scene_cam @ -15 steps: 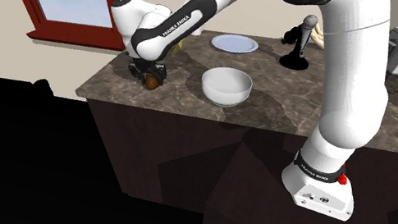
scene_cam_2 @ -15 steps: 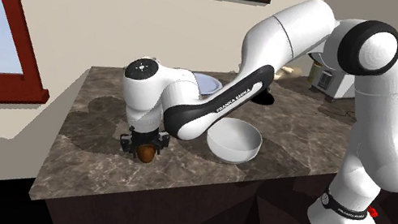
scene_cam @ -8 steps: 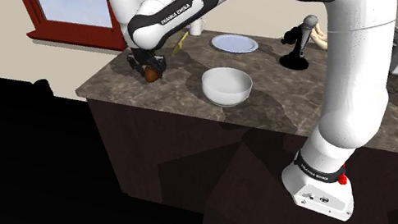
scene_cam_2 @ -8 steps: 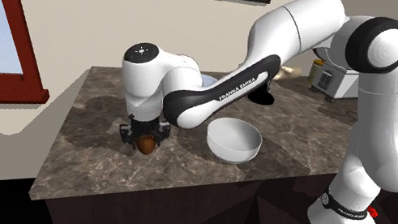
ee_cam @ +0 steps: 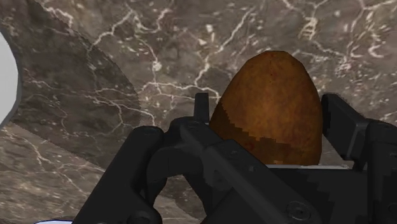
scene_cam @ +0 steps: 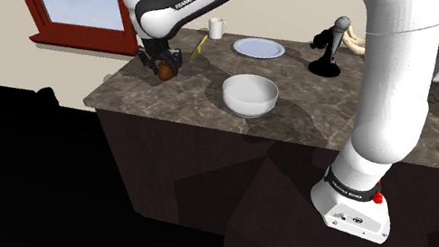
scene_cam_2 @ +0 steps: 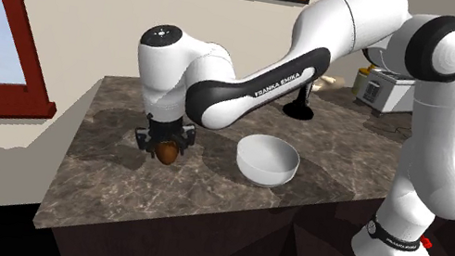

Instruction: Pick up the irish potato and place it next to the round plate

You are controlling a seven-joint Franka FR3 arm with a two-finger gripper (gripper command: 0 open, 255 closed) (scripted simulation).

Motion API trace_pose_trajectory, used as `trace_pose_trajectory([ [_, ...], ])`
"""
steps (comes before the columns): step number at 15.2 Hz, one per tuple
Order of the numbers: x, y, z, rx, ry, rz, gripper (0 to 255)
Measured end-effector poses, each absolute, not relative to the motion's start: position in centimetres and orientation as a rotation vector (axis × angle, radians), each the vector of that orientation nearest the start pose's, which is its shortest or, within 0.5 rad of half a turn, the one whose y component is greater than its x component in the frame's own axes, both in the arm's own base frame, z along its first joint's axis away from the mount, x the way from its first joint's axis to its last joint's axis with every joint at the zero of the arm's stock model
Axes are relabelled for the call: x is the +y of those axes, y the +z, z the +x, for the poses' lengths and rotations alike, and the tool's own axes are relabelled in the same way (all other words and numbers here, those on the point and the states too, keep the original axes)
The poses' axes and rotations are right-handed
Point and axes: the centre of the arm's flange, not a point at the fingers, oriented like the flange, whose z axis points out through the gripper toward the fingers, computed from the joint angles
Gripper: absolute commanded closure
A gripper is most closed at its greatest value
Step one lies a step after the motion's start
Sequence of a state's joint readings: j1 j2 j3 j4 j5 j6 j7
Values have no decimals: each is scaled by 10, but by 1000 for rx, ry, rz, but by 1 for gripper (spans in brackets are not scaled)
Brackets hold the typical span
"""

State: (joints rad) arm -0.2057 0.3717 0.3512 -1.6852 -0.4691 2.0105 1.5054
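A brown, egg-shaped potato (scene_cam: 166, 72) (scene_cam_2: 166, 153) (ee_cam: 270, 111) hangs a little above the dark marble countertop (scene_cam: 135, 94) (scene_cam_2: 99, 154). My black gripper (scene_cam: 163, 65) (scene_cam_2: 165, 144) (ee_cam: 270, 124) is shut on it, one finger pressed to each side. It is held over the counter's end near the window. The round white plate (scene_cam: 258, 47) lies farther along the counter toward the shoulder view's right, behind a white bowl (scene_cam: 250, 94). In the second exterior view my arm hides the plate.
The white bowl (scene_cam_2: 267, 161) stands mid-counter, close to the held potato. A white mug (scene_cam: 216, 28) and a yellow object (scene_cam: 200, 46) lie near the plate. A black stand (scene_cam: 330, 49) (scene_cam_2: 298, 106) sits farther back. A red-framed window (scene_cam: 78, 11) is behind. A black area lies beyond the counter's front.
The arm has risen and carried the potato up off the countertop, shifting slightly toward the window. The gripper has stayed shut on it.
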Motion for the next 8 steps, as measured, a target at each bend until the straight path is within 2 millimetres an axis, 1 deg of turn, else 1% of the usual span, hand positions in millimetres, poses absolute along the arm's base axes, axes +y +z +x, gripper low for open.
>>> trace_pose_trajectory([
  [8,46,437,654,1849,-349,-2776,255],
])
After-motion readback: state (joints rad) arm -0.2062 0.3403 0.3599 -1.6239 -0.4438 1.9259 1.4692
